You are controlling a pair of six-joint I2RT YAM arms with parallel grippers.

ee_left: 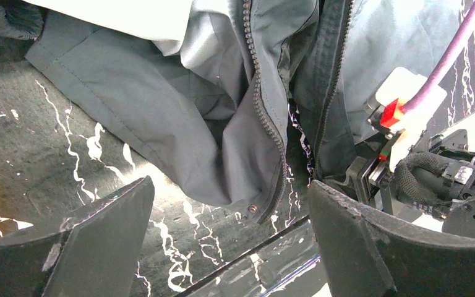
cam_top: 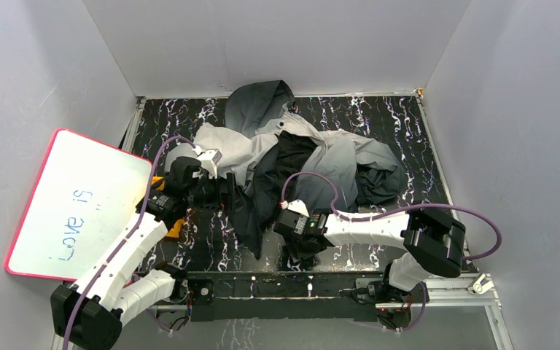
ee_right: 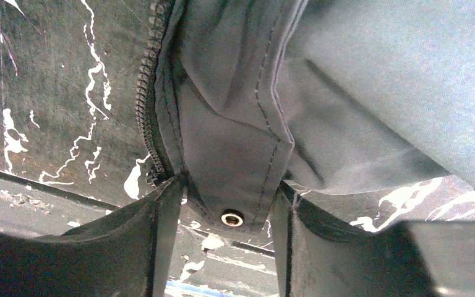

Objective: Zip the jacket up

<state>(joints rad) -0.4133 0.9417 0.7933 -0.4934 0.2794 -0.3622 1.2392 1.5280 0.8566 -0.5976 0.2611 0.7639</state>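
I seem to be gathering the zipper ends. My right gripper [ee_right: 226, 184], partly open, straddles the hem corner of the jacket [ee_right: 359, 93]. My left gripper [ee_left: 230, 182] gapes empty beside that hem. Next, pinch both corners.

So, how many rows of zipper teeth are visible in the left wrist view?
2. One row runs down the middle flap of the jacket to the snap at its corner; the other runs just right of it, lower end hidden.
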